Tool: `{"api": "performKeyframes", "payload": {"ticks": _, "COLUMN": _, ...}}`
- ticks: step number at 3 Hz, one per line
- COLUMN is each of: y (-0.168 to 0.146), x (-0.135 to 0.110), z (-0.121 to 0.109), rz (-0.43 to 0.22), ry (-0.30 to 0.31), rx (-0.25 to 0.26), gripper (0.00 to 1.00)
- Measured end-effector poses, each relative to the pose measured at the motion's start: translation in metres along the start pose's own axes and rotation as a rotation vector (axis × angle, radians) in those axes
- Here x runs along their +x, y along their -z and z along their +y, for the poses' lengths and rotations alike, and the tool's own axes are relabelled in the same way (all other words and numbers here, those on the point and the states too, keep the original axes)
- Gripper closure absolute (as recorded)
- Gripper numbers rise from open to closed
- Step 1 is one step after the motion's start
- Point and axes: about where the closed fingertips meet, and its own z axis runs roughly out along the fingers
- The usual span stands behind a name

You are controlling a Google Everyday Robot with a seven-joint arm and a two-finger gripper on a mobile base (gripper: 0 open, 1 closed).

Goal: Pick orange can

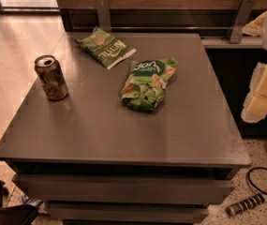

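Three things sit on one broad grey table (123, 139), the biggest object in the room from where I stand, with drawers or shelves under its top. Next in size is the robot's pale, yellow-and-white arm, hanging off the table's right side. The gripper (263, 93) is out there beyond the edge, above the floor rather than over the tabletop. It is fully open. It is nowhere near anything on the table, so it has no hold on the can.

Nearest the gripper is a crumpled green snack bag (148, 84), lying flat about mid-table. Beyond that, farther back and farther away from the gripper, lies a second green bag (106, 47), flatter and turned at an angle.

Smallest, and farthest from the gripper, is the orange can (51, 78). It stands upright close to the opposite edge, well apart from both bags, its silver top showing.

I would say the job has barely begun and the reach has not been made. The next move calls for carrying the gripper right across the table, passing over or in front of the near bag. It then has to come down level with the can's side without tipping it toward that edge
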Motion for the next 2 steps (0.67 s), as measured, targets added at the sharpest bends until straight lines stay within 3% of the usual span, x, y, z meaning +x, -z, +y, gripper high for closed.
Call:
{"api": "performKeyframes", "payload": {"ticks": 1, "y": 0.0, "x": 0.0, "z": 0.0, "rz": 0.0, "ry": 0.0, "rx": 0.0, "gripper": 0.0}}
{"api": "performKeyframes", "payload": {"ticks": 2, "y": -0.005, "x": -0.011, "z": -0.005, "rz": -0.043, "ry": -0.038, "rx": 0.013, "gripper": 0.0}}
